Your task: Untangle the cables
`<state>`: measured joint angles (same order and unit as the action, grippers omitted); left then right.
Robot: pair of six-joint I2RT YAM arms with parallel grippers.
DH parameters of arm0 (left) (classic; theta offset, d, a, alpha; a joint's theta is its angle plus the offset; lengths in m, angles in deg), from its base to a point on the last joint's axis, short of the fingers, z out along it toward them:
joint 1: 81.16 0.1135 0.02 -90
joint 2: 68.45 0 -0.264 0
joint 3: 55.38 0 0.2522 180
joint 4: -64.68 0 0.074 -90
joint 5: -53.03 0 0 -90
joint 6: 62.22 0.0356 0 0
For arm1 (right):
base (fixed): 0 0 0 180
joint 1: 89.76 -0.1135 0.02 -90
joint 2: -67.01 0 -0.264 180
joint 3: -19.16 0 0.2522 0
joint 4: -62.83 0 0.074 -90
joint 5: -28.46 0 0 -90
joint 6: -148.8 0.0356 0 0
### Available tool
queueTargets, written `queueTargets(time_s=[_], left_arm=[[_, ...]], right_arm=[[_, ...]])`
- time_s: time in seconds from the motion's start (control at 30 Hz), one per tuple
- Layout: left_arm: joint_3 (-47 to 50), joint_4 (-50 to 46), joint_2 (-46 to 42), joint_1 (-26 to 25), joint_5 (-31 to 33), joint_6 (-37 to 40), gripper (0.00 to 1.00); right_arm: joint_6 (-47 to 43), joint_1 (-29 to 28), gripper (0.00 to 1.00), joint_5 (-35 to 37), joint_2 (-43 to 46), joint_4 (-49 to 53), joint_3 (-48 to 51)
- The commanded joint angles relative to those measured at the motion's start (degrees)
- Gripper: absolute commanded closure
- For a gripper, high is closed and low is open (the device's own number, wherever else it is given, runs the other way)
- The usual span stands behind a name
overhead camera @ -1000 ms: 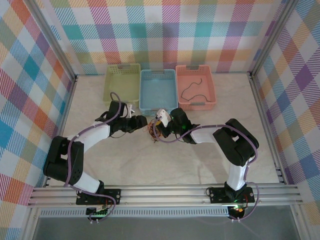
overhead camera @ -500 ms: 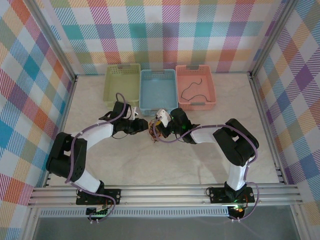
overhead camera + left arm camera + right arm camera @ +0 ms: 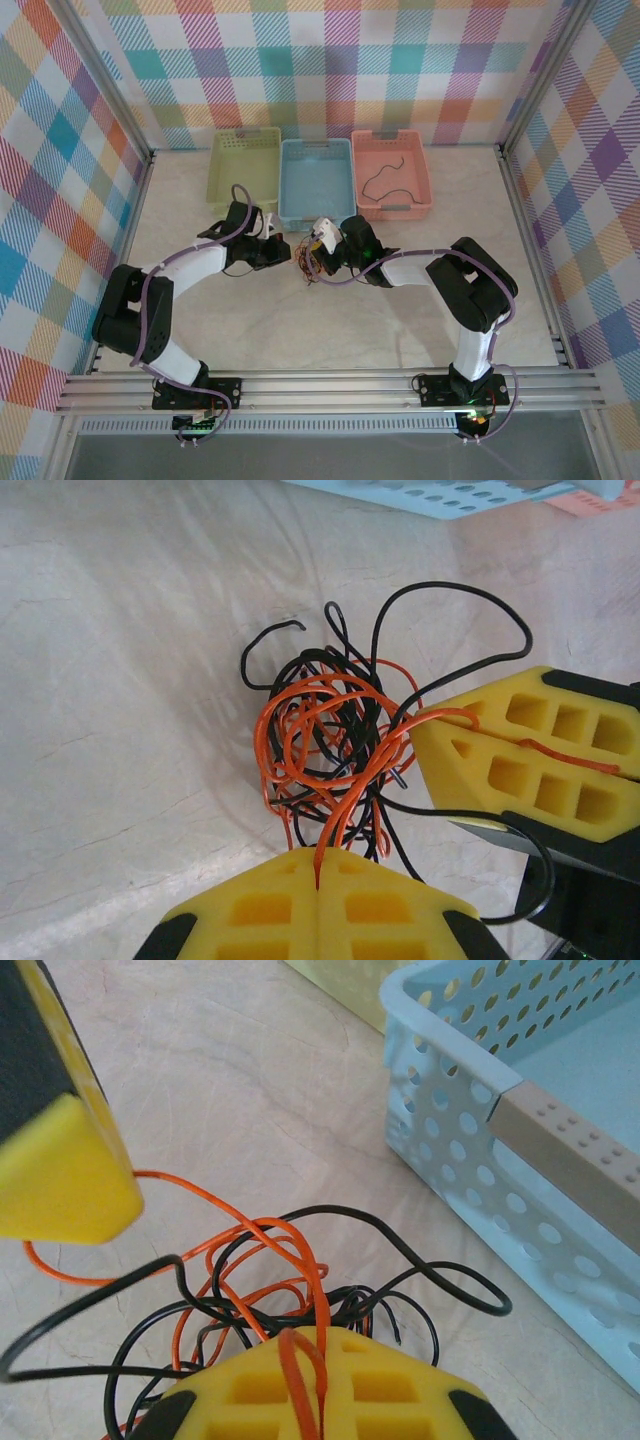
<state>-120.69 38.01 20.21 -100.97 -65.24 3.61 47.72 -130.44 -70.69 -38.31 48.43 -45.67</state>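
1. Far left, by the back wall: pale green perforated plastic basket (image 3: 245, 165).
2. Left gripper (image 3: 318, 868): yellow foam pads pressed together on one red-orange strand (image 3: 322, 848), likely to draw it free.
3. Tangle of thin red-orange and black cables (image 3: 330, 730): lies on the pale tabletop (image 3: 120, 680) between both grippers, just before the light blue perforated basket (image 3: 440, 1110).
4. Right gripper (image 3: 322, 1340): clamped on a red-orange wire, apparently anchoring the knot.
5. Salmon plastic basket (image 3: 412, 170): holds one dark cable (image 3: 372, 180), presumably already sorted.
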Motion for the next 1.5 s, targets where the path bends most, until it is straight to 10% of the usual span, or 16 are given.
queueTargets(time_s=[0.0, 0.3, 0.73, 1.47], left_arm=[[-0.9, -2.5, -5.4, -0.3, 1.5, 0.7, 1.0], [-1.4, -9.0, -12.2, -0.6, 2.9, -0.5, 1.0], [-2.4, -10.5, -14.6, -0.9, 2.1, -0.2, 1.0], [-3.7, -11.9, -17.2, -1.5, 2.7, -1.0, 1.0]], right_arm=[[0.7, -0.1, 0.85, 1.0, 1.1, 0.3, -1.1], [1.7, -0.2, 0.47, 1.5, 3.2, -2.1, 0.7], [0.2, -0.2, 0.69, -1.3, 8.4, -10.4, 6.3], [0.1, -0.2, 0.7, -9.5, 7.2, -10.0, 5.1]])
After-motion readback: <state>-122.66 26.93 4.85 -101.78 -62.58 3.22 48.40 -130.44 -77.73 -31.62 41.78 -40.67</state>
